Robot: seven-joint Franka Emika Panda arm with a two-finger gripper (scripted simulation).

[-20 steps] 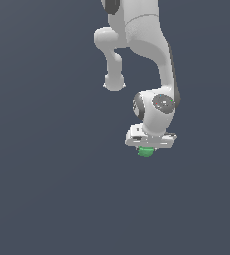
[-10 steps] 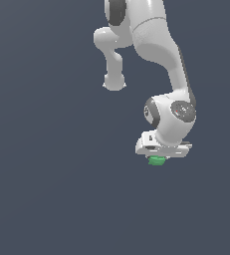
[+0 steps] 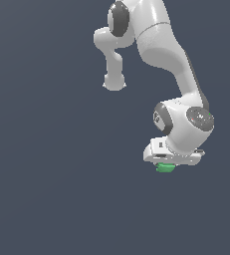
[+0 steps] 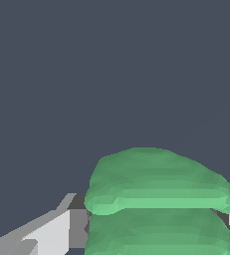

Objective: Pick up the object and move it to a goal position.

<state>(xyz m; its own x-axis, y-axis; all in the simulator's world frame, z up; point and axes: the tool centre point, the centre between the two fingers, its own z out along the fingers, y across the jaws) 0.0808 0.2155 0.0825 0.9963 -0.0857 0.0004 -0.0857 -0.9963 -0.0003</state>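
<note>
**Green block held under the arm's tool, carried further toward the exterior view's right**

Nearest the wrist camera, the small bright green blocky piece with ridged sides (image 4: 159,204) fills much of that picture. A light grey fingertip (image 4: 52,231) presses against one flank and a sliver of white finger shows at the opposite flank, so the white two-finger gripper (image 3: 165,165) is closed down to the block's width and has the block clamped between its fingers. In the exterior view only the underside of the green piece (image 3: 165,168) peeks out below the white hand, touching it, tucked under its lower edge.

Behind and above the hand sits the rounded white wrist joint (image 3: 193,124) with its dark round cap. From it the glossy white arm (image 3: 161,40) climbs toward the top edge of the exterior view, where a second elbow branches off to the left and ends in a rounded stub.

Beyond the arm lies only a flat dark slate-blue backdrop (image 3: 47,174); no table edge, wall or other thing shows. Open room lies on every side of the block, widest toward the exterior view's left and below; the right edge of that view is the nearer one.

Compared with one second ago, the hand and block have travelled toward the exterior view's right and somewhat lower, the forearm stretching out further. The hold on the block looks unchanged.
</note>
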